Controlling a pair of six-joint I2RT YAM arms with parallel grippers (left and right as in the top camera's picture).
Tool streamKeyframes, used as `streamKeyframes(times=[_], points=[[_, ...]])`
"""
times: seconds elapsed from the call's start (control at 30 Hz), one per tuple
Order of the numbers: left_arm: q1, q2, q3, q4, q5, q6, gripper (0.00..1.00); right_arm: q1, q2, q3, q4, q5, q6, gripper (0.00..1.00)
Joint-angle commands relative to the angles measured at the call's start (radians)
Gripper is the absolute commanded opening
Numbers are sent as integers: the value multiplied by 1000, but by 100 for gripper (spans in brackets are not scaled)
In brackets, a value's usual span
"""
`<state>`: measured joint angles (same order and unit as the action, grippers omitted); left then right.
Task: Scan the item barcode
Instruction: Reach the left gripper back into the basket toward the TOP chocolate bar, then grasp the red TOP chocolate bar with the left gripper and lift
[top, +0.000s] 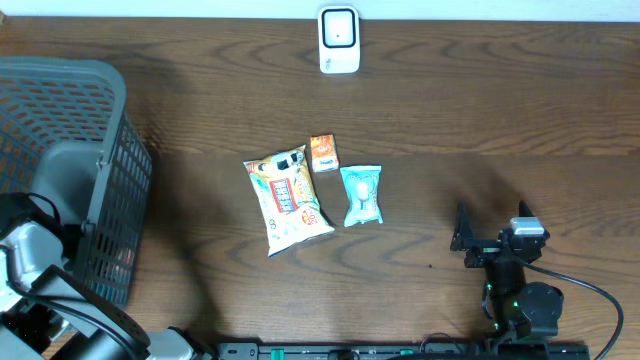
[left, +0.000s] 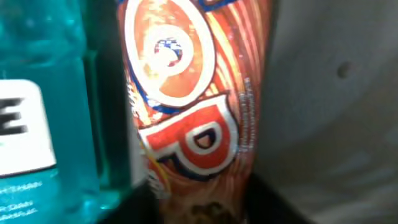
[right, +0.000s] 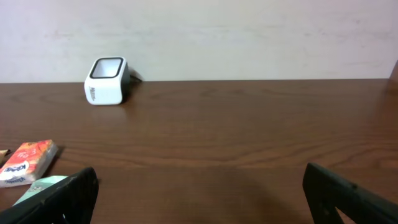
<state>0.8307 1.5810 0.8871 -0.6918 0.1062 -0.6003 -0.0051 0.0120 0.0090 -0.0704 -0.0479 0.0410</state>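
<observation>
Orange-red pack (left: 193, 112) fills the middle of the left wrist view, upright and pressed close to the camera, with big white-edged letters on its face. Its lower end runs down between the dark parts of the left gripper (left: 205, 211) at the bottom edge; whether that gripper is clenched on the pack or only set around it I cannot tell. A teal bottle (left: 43, 93) with a white label stands just left of the pack, and a pale grey surface (left: 336, 93) lies to its right

From overhead, the left arm (top: 35, 255) reaches into the grey basket (top: 100, 120) at the desk's (top: 500, 120) left end. The right gripper (top: 465, 235) is held still above the desk, well apart from the basket. To its left lie a snack bag (top: 288, 200), a small orange packet (top: 323, 153) and a teal packet (top: 361, 194), close together. The white scanner (top: 339, 40) stands far ahead of it and to the left

In the right wrist view, the right gripper is released, its fingers (right: 68, 196) spread wide over bare desk with nothing between them. The scanner sits ahead and left by the wall, the orange packet near the left finger
</observation>
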Motion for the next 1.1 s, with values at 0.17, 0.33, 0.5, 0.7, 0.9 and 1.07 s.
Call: streamKeyframes(times=[0.17,0.33,0.5,0.7,0.9,1.07], points=[[0,30,-40,-29,98,-32,7,7,-5,-3,-2,5,-5,99],[0,30,-40,-42,159,-32,7,7,-5,-3,-2,5,-5,99],[0,27,-40,-57,175,-32,7,7,-5,-3,-2,5,-5,99],[0,9,-40,-62,179,-24,7,7,-5,-3,-2,5,-5,99],[0,-55,-38,-66,261,-25,7,7,-5,-3,-2,5,-5,99],[-1,-180,-36,-66,314,-25,7,7,-5,-3,-2,5,-5,99]])
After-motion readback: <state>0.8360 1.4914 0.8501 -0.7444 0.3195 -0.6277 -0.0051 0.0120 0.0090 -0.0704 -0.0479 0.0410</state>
